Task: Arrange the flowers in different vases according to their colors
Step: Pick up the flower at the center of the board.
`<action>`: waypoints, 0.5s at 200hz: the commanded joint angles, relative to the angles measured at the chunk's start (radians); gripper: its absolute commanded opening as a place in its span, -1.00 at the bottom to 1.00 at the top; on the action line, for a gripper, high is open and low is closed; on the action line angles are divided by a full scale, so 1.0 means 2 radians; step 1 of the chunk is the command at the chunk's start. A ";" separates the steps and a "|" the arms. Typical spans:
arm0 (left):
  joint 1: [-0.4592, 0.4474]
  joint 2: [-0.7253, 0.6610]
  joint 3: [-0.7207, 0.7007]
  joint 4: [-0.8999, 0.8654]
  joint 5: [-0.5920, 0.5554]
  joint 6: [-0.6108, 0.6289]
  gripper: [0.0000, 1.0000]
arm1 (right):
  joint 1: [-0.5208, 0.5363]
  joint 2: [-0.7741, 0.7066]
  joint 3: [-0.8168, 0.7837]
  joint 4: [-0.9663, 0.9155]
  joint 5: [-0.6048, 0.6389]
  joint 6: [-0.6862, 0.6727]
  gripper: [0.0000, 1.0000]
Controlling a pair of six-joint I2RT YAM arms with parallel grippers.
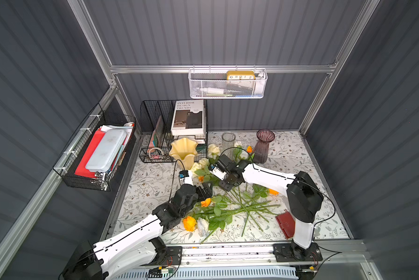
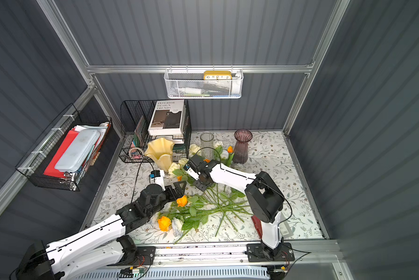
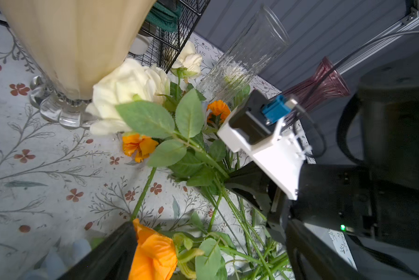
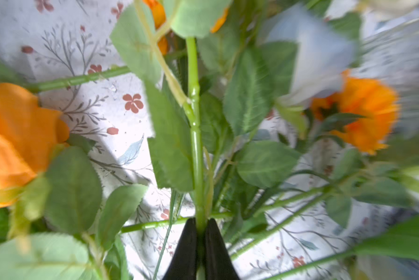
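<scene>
Several flowers (image 1: 240, 208) lie in a heap on the floral tablecloth, their green stems crossing. Orange, cream and white blooms show among them. My right gripper (image 4: 200, 230) is shut on one green leafy stem (image 4: 196, 145) at the far side of the heap; I cannot tell which bloom it carries. My left gripper (image 1: 205, 191) stands open, an orange bloom (image 3: 155, 254) below its fingers and untouched. At the back stand the vases: a pale yellow ruffled one (image 1: 183, 151), a clear cylinder (image 1: 228, 143) and a ribbed purple one (image 1: 264, 145). More blooms lie at their feet.
A black wire rack (image 1: 155, 135) with a book stands at the back left, close behind the yellow vase. A red wallet (image 1: 286, 224) lies by the right arm's base. A black basket (image 1: 94, 155) hangs on the left wall and a white basket (image 1: 228, 84) on the back rail.
</scene>
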 commanded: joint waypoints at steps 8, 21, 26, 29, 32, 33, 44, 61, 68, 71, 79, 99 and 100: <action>0.001 -0.006 -0.006 -0.005 -0.007 -0.004 0.98 | 0.003 -0.049 -0.005 0.034 0.034 -0.011 -0.99; 0.001 -0.003 -0.006 -0.003 -0.008 -0.005 0.98 | 0.003 -0.062 -0.008 0.050 0.045 -0.017 -1.00; 0.001 -0.002 -0.005 -0.002 -0.008 -0.004 0.98 | 0.003 -0.066 -0.009 0.057 0.049 -0.021 -1.00; 0.001 -0.001 -0.005 -0.002 -0.008 -0.005 0.98 | 0.003 -0.069 -0.010 0.061 0.051 -0.023 -1.00; 0.001 -0.001 -0.004 -0.002 -0.008 -0.005 0.99 | 0.003 -0.071 -0.011 0.065 0.054 -0.025 -1.00; 0.001 -0.001 -0.004 -0.002 -0.008 -0.005 0.98 | 0.003 -0.072 -0.012 0.065 0.055 -0.026 -1.00; 0.001 0.000 -0.004 -0.003 -0.007 -0.005 0.98 | 0.003 -0.080 -0.011 0.073 0.069 -0.030 -1.00; 0.001 -0.004 -0.003 -0.005 -0.006 -0.005 0.99 | 0.003 -0.093 -0.011 0.075 0.073 -0.039 -1.00; 0.001 -0.006 -0.003 -0.005 -0.004 -0.004 0.98 | 0.003 -0.098 -0.010 0.075 0.076 -0.041 -1.00; 0.001 -0.007 -0.003 -0.006 -0.004 -0.004 0.98 | 0.003 -0.100 -0.010 0.075 0.078 -0.040 -1.00; 0.001 -0.010 -0.004 -0.006 -0.002 -0.004 0.98 | 0.003 -0.107 -0.011 0.075 0.082 -0.039 -1.00; 0.001 -0.015 -0.005 -0.006 0.001 -0.003 0.98 | 0.003 -0.135 -0.021 0.098 0.094 -0.043 -1.00; 0.001 -0.015 -0.005 -0.006 0.001 -0.003 0.98 | 0.003 -0.137 -0.021 0.099 0.095 -0.044 -1.00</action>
